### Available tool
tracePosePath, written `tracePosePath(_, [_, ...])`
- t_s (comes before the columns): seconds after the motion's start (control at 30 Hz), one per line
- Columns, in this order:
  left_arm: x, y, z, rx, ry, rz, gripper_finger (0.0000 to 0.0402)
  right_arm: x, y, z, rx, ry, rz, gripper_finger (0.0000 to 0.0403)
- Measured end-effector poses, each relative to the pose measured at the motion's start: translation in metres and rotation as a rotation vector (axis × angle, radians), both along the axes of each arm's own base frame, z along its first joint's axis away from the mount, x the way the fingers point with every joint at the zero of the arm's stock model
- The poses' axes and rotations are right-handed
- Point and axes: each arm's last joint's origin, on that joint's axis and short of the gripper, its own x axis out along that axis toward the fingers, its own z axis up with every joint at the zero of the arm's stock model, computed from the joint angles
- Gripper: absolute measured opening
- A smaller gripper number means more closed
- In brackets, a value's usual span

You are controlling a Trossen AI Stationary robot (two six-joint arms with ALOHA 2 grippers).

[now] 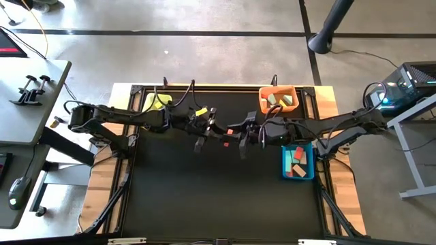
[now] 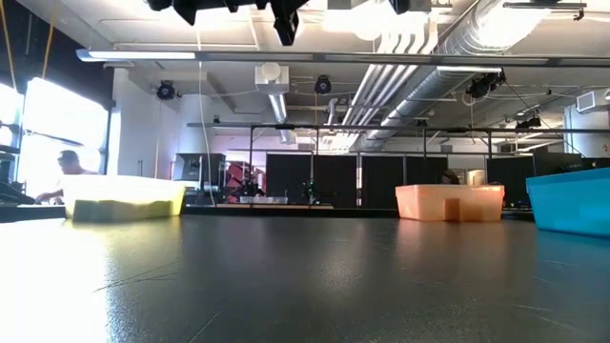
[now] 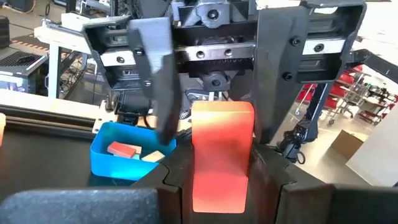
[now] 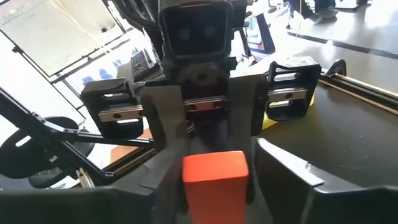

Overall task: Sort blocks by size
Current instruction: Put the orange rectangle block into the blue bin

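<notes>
The two arms reach toward each other over the middle of the dark table (image 1: 218, 197), meeting a little above the centre of the high view. Between them sits a small red block (image 1: 229, 132), raised off the table surface.

The left tool (image 1: 216, 129) comes in from the left side of the high view. In the left wrist view the red block (image 3: 222, 155) stands upright between that tool's own dark fingers (image 3: 171, 180), which stand open around it with a gap at its left side, so the left tool is not closed on the block.

The right tool (image 1: 240, 135) comes in from the right and faces the left one head on. In the right wrist view the same block (image 4: 214, 177) shows as an orange-red end lying between the right tool's fingers (image 4: 286, 168), which stand apart on either side of it; whether they touch it cannot be told.

A yellow bin (image 1: 156, 101) sits at the upper left of the table, an orange bin (image 1: 278, 101) at the upper right with several pale blocks inside, and a blue bin (image 1: 298, 162) at the right edge holding red, tan and mint pieces. In the low view the three bins line the far side of the table and only the arms' undersides show at the top.
</notes>
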Motion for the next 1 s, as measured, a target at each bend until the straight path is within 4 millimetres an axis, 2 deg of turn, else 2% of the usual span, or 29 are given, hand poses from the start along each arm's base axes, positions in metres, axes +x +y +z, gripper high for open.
tracePosePath(0.17, [0.000,0.000,-0.001,-0.004,0.014,0.004,0.0088,0.000,0.000,-0.001,0.004,0.005,0.003,0.0125])
tracePosePath(0.33, [0.000,0.001,-0.004,-0.003,0.043,0.014,0.0096,0.000,-0.003,-0.002,0.019,0.013,-0.007,0.0125])
tracePosePath(0.5, [0.000,0.002,-0.007,-0.001,0.077,0.029,0.0139,-0.003,-0.006,-0.001,0.037,0.025,-0.027,0.0125])
tracePosePath(0.67, [-0.004,0.005,-0.023,-0.011,0.247,0.056,0.0185,-0.023,-0.012,0.007,0.048,0.055,-0.105,0.0125])
tracePosePath(0.83, [-0.011,0.008,-0.040,0.032,0.426,0.072,0.0201,-0.049,-0.020,0.007,0.105,0.166,-0.144,0.0125])
tracePosePath(0.9, [-0.015,0.008,-0.046,0.058,0.490,0.075,0.0201,-0.063,-0.024,0.000,0.153,0.286,-0.167,0.0125])
tracePosePath(1.0, [-0.019,0.009,-0.053,0.081,0.576,0.111,0.0200,-0.087,-0.028,-0.022,0.240,0.580,-0.244,0.0125])
